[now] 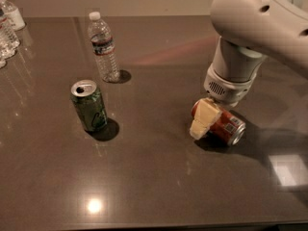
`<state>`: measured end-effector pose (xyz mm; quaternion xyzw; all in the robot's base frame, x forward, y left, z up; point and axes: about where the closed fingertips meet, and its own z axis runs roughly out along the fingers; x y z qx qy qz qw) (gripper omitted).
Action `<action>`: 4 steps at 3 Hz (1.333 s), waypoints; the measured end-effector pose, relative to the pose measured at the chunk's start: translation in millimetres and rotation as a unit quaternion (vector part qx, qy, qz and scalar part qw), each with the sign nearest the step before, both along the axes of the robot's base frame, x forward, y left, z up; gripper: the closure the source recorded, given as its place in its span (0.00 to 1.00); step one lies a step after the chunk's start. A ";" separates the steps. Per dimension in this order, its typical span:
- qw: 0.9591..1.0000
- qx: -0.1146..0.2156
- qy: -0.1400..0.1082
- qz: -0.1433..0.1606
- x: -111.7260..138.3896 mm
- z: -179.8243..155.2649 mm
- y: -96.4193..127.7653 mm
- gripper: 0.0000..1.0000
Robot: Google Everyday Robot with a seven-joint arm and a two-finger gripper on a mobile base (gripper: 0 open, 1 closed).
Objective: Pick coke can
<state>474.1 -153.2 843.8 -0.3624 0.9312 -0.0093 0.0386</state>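
Observation:
The coke can (225, 125) is red with silver ends and a small white label patch. It lies on its side on the dark table (154, 177), right of centre. My gripper (208, 118) hangs from the white arm (250, 28) and is down over the can's left end, its cream tip in front of the can and partly covering it. The can rests on the table.
A green can (89, 105) with a silver top stands upright left of centre. A clear water bottle (104, 47) stands behind it. More clear bottles (7, 28) stand at the far left edge. The table's front edge runs along the bottom.

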 end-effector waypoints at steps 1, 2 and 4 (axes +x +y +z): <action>1.000 0.002 0.001 0.008 -1.3 1.4 6.0 0.41; 1.000 0.005 -0.004 0.020 -2.6 11.3 9.6 0.64; 0.998 0.009 -0.033 0.061 3.6 56.4 18.5 1.00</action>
